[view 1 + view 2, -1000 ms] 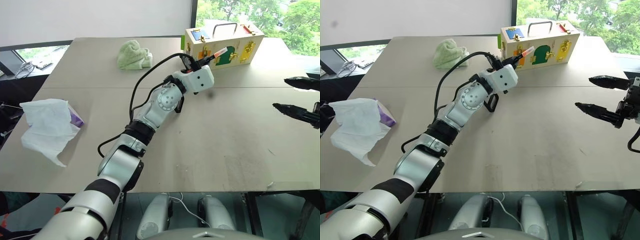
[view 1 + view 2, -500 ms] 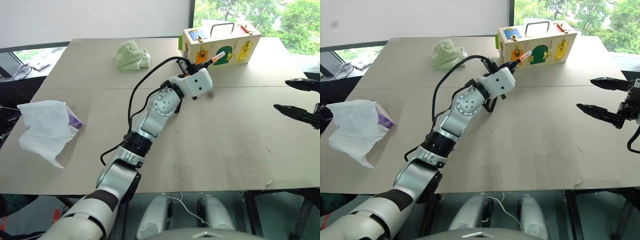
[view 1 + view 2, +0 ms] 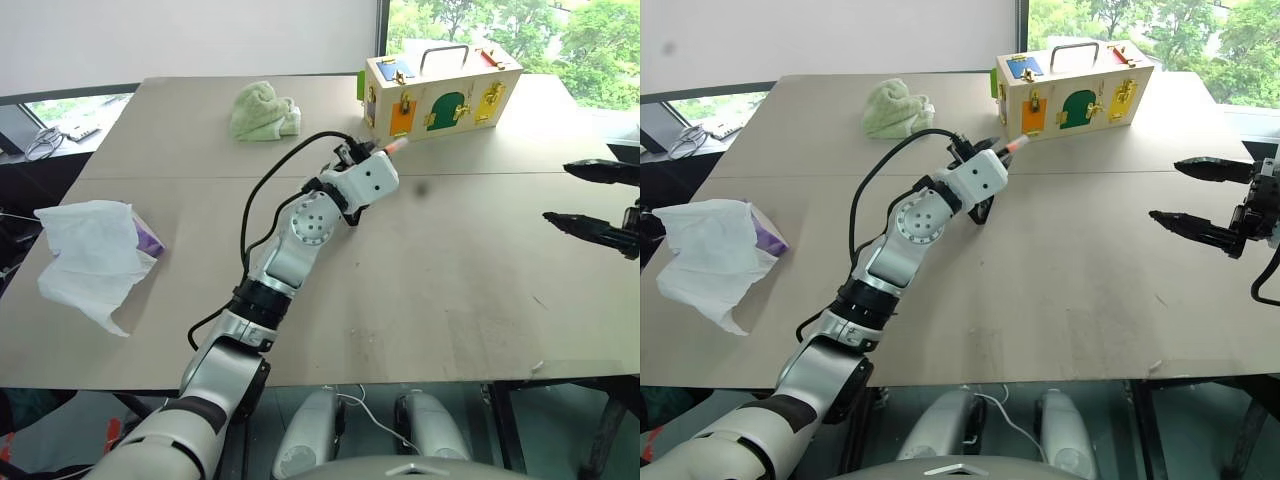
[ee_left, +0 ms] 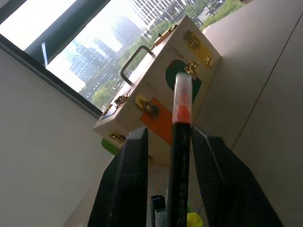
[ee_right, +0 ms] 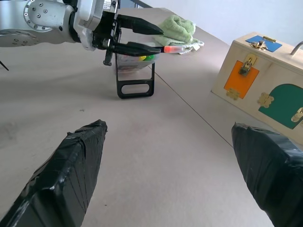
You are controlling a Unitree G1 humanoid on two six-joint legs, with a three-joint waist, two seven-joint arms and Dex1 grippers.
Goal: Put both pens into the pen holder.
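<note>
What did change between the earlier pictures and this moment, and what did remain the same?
The left tool came down and toward the robot's left, away from the wooden box, carrying the orange-ended pen to just above the pen holder. Its fingers have parted a little, with the pen between them. The right tool stayed open at the right; the green cloth and the tissue did not move.

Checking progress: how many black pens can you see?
1: the orange-tipped pen sits between the left gripper's fingers, by the pen holder. Another may be hidden inside the holder.
</note>
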